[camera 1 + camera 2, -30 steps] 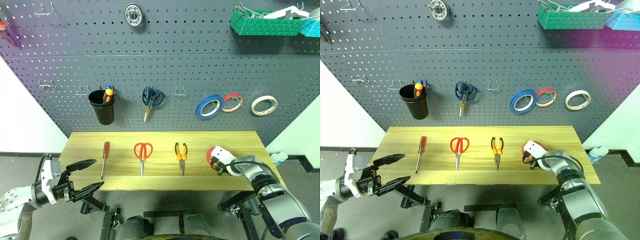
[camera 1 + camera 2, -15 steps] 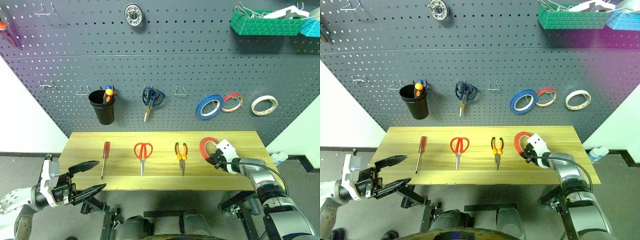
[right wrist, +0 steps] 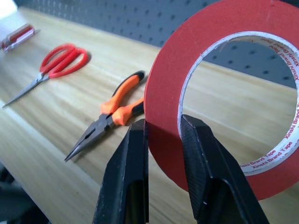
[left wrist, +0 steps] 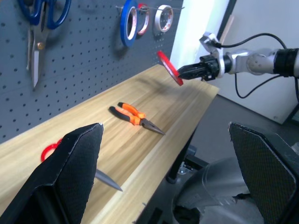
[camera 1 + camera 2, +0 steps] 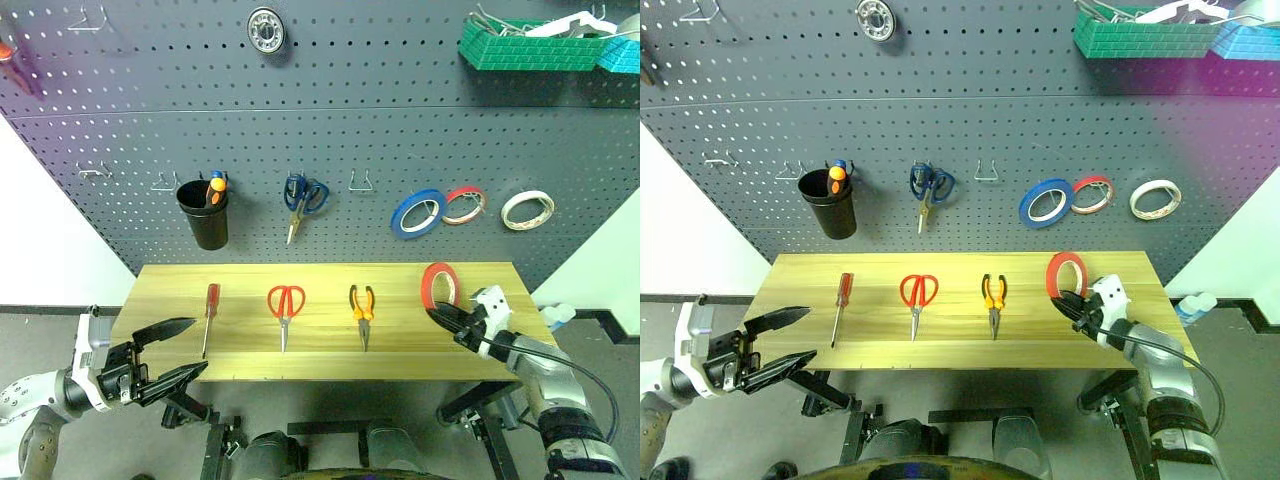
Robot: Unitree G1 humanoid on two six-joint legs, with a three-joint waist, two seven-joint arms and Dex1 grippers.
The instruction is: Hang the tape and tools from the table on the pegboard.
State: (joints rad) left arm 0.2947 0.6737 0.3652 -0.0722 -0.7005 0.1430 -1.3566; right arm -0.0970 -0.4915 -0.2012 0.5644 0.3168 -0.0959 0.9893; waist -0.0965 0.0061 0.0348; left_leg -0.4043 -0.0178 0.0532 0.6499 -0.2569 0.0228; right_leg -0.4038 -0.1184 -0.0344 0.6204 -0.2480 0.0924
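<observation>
Your right hand pinches the red tape upright above the bench; your left hand hangs spread, empty.

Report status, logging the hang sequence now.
Right tool shut on thin red-orange tape ring, held upright above yellowish wooden table. Left tool open, off table's left end. Nothing in the way before grey pegboard.

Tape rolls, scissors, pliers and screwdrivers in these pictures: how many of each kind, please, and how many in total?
Tape rolls: 4 (red-orange ring, blue, red-and-white, cream)
Scissors: 2 (red-handled, blue-handled)
Pliers: 1 (orange-and-black)
Screwdrivers: 1 (red-handled)
Total: 8
</observation>
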